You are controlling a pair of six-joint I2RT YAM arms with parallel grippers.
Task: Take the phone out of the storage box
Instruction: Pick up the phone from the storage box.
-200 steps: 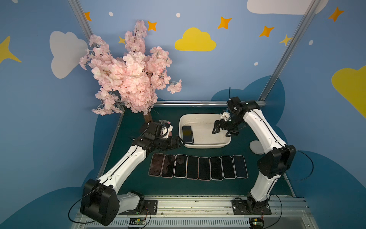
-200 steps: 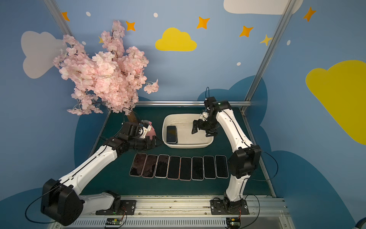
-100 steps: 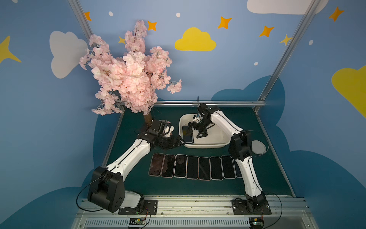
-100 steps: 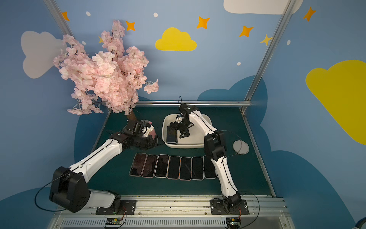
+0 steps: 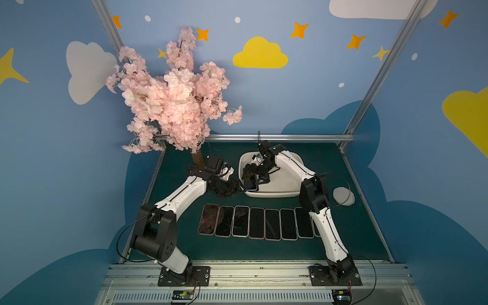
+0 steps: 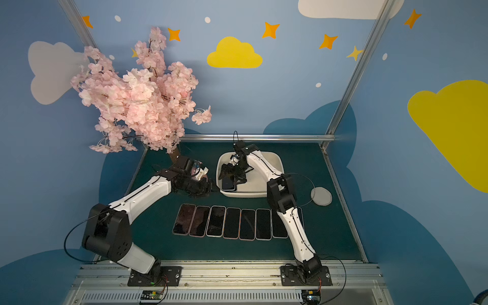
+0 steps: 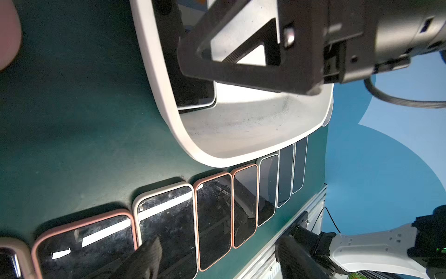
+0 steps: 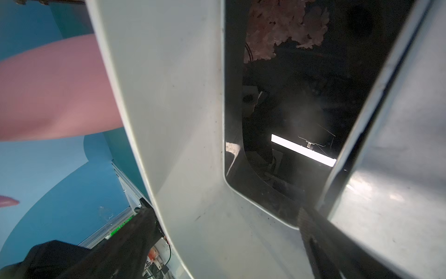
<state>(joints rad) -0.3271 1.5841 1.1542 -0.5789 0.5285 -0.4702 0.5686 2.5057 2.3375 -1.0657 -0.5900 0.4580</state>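
Top views both show a dark green mat (image 5: 184,237) with my two white arms reaching toward the storage box (image 5: 272,195), a cream-white tub set behind a row of phones (image 5: 256,223) laid side by side, screens up; the phone (image 5: 252,187) I am after lies flat inside the box, screen up, at the end nearest the left arm and close against that wall; the right gripper (image 5: 254,181) hangs low inside the box directly over this phone; the right wrist view shows its fingers (image 8: 313,232) spread wide above the dark screen, not clamped on it, though I cannot tell whether a pad touches the glass; the left gripper (image 5: 236,188) sits outside the box, just beside its near corner, over the mat; in the left wrist view its fingers (image 7: 149,251) stand apart with nothing held between them; a pink blossom tree (image 5: 174,97) stands at the mat's back corner; a round grey disc (image 5: 343,196) lies on the mat beyond the right arm.
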